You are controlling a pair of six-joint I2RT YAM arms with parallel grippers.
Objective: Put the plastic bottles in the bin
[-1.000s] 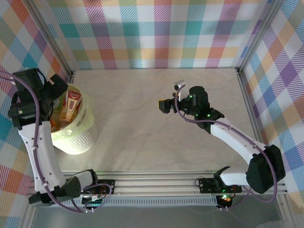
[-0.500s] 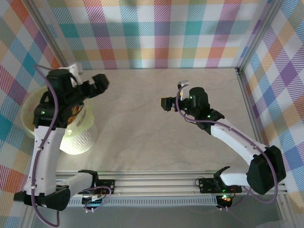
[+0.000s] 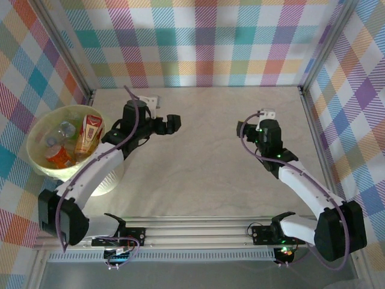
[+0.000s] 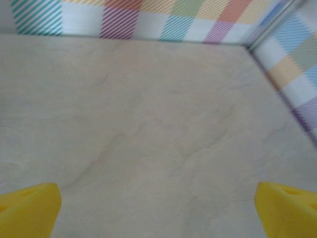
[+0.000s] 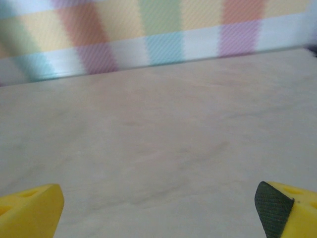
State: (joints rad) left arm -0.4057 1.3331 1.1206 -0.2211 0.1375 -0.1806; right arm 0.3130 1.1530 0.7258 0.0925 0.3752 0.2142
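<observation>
The bin (image 3: 33, 158), a pale-yellow bucket, stands at the table's left edge. Inside it lie a red carton and two plastic bottles: one with an orange label (image 3: 90, 132) and a clear one (image 3: 64, 129). My left gripper (image 3: 172, 123) hovers to the right of the bin, over bare tabletop, apart from it. In the left wrist view it (image 4: 158, 213) is open, its yellow fingertips (image 4: 27, 208) wide apart with nothing between. My right gripper (image 3: 243, 129) hangs over the right half of the table. In the right wrist view it (image 5: 158, 213) is open and empty, its fingertips (image 5: 29, 208) spread.
The beige marbled tabletop (image 3: 204, 174) lies bare between the two grippers. Plaid walls (image 3: 198, 42) close the back and sides, with metal rails (image 3: 316, 132) along the edges. Both arm bases sit at the near edge.
My left arm has swung from above the bin to the right, out over the table, uncovering the bin. My right gripper has drawn back to the right.
</observation>
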